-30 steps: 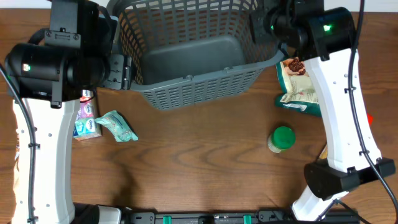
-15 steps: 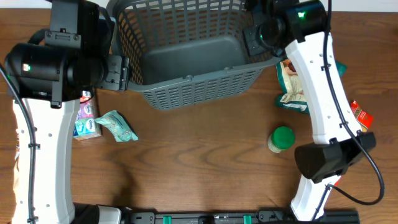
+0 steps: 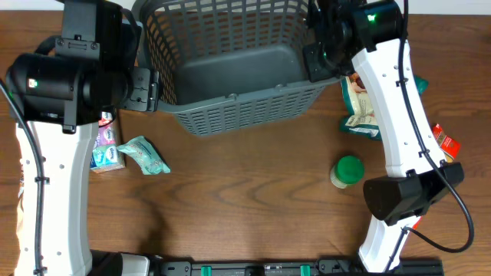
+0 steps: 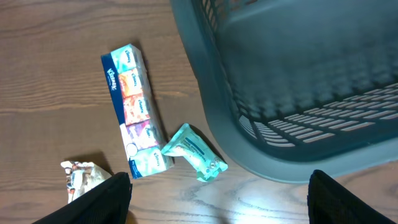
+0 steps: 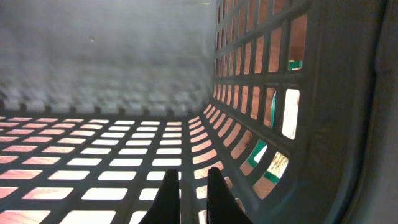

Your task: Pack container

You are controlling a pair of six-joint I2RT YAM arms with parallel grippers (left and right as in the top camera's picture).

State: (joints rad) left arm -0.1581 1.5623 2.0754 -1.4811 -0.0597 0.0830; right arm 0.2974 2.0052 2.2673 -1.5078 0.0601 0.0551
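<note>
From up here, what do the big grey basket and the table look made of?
The basket looks like moulded plastic, matte dark grey, with lattice walls and rim in one piece. The table looks like wood or wood-look laminate: brown grain streaks, faint sheen.

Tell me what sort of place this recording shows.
Probably a robotics lab bench: two white robot arms stand at a wood-grain table, with a grey basket and small goods, a tissue pack and green-lidded jar, staged around it.

Dark brown wood-grain table (image 3: pixel 245 207), pale strip (image 3: pixel 468 6) along its far edge
</note>
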